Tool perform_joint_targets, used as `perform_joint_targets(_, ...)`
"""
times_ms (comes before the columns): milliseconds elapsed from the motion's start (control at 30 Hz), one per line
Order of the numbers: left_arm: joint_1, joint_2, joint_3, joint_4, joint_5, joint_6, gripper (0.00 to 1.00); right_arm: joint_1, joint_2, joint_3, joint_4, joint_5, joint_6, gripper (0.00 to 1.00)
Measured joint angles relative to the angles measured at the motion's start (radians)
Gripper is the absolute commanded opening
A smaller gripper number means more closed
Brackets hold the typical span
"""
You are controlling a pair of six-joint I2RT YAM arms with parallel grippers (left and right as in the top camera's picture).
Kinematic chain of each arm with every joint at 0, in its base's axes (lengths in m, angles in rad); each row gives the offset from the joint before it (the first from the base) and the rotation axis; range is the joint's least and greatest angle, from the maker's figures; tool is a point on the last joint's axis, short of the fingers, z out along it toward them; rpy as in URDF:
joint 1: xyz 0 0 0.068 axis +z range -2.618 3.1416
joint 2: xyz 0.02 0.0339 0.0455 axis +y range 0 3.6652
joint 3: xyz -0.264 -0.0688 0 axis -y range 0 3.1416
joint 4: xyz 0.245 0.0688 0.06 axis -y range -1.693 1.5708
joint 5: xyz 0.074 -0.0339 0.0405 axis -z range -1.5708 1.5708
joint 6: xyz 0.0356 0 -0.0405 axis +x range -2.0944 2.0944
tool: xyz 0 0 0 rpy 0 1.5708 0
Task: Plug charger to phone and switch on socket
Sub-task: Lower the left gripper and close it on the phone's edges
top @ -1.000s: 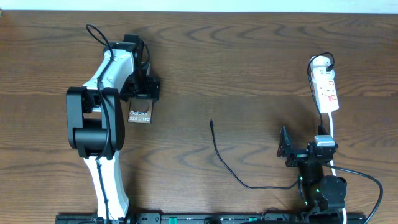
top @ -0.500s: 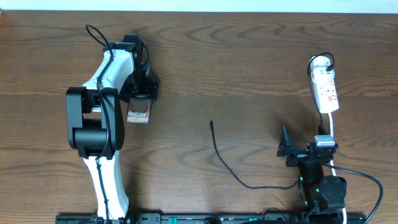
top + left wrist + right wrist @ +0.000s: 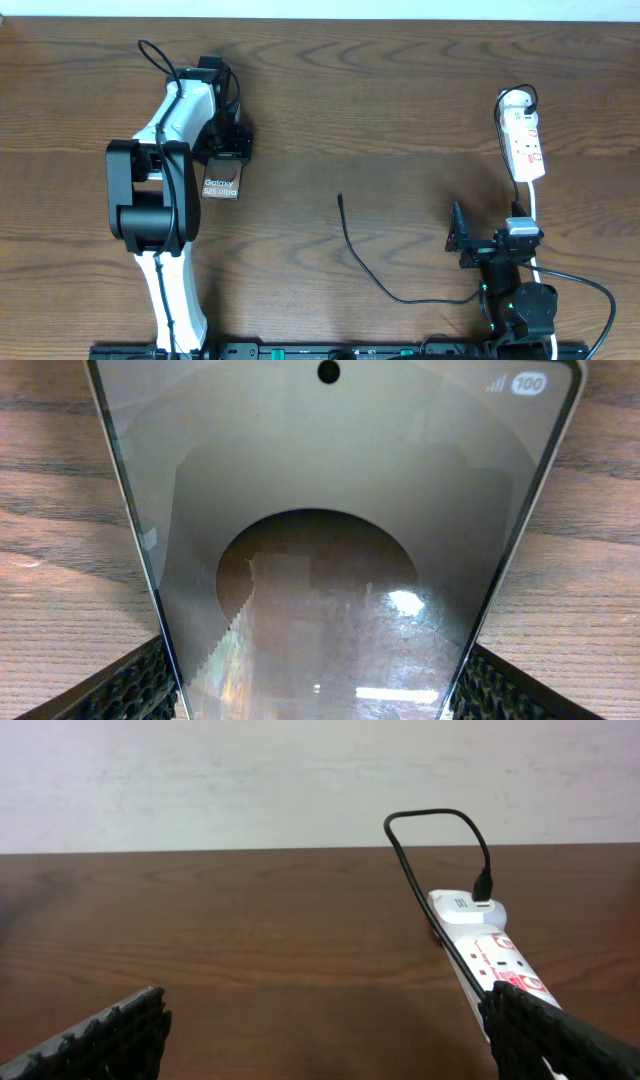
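Observation:
The phone (image 3: 222,186), a dark slab with white "Galaxy S25 Ultra" lettering, sits at the left of the table, its middle between the fingers of my left gripper (image 3: 226,157). In the left wrist view the phone (image 3: 330,540) fills the frame with both finger pads against its edges. The charger cable (image 3: 362,262) lies loose mid-table, its plug tip (image 3: 340,198) free. The socket (image 3: 523,145) lies at the far right and shows in the right wrist view (image 3: 500,960). My right gripper (image 3: 478,240) is open and empty, just below the socket.
The socket's thick white cord (image 3: 534,215) runs down past the right arm. A black cable (image 3: 425,855) loops into the socket's far end. The table's back edge meets a white wall (image 3: 300,780).
The phone has shifted slightly left and down in the left gripper's hold. The right arm and the cable have not moved.

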Motion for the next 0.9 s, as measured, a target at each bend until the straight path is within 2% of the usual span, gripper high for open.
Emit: perform_joint_targets(900,0.0,0.0,0.0,0.0,0.001,0.0,0.76,0.0,0.0,0.0,0.0,0.0,0.0,0.99)
